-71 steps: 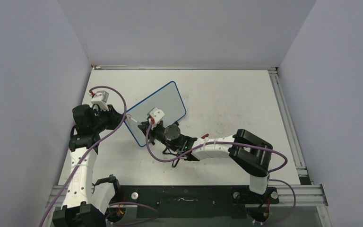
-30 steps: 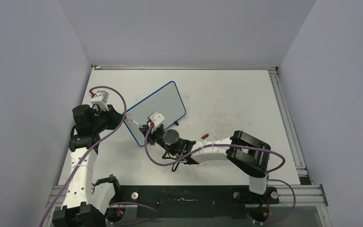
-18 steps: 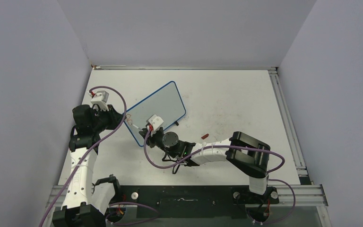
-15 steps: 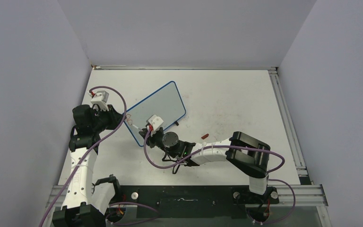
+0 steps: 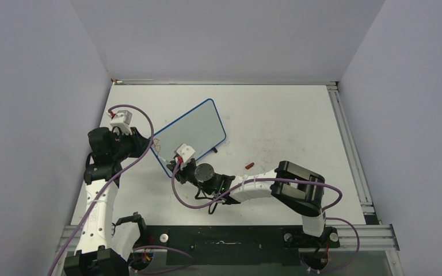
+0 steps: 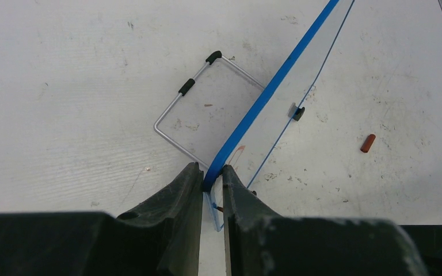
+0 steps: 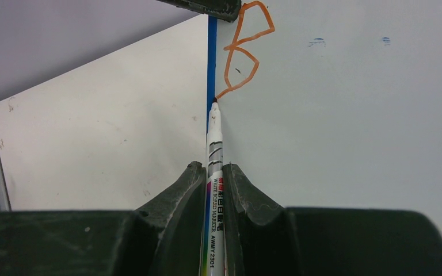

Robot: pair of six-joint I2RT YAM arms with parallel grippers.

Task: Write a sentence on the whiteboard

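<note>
The whiteboard [image 5: 193,129], white with a thin blue frame, stands tilted on the table's left half. My left gripper [image 5: 152,145] is shut on its left corner; in the left wrist view its fingers [image 6: 190,190] pinch the blue frame [image 6: 270,86]. My right gripper [image 7: 213,168] is shut on a whiteboard marker [image 7: 213,149]. The marker's tip touches the board [image 7: 334,115] right beside the blue edge. Of the sentence, a single red letter "B" [image 7: 240,52] shows, just above the tip. In the top view the right gripper [image 5: 175,165] sits at the board's near-left end.
A small red marker cap [image 5: 250,165] lies on the tabletop right of the board, also in the left wrist view as the cap [image 6: 368,142]. The board's wire stand [image 6: 207,109] rests on the table behind it. An aluminium rail [image 5: 351,149] runs along the table's right side.
My right gripper with the marker has slid toward the board's near-left corner, and a red "B" now stands on the board. The left arm and board have not moved.
</note>
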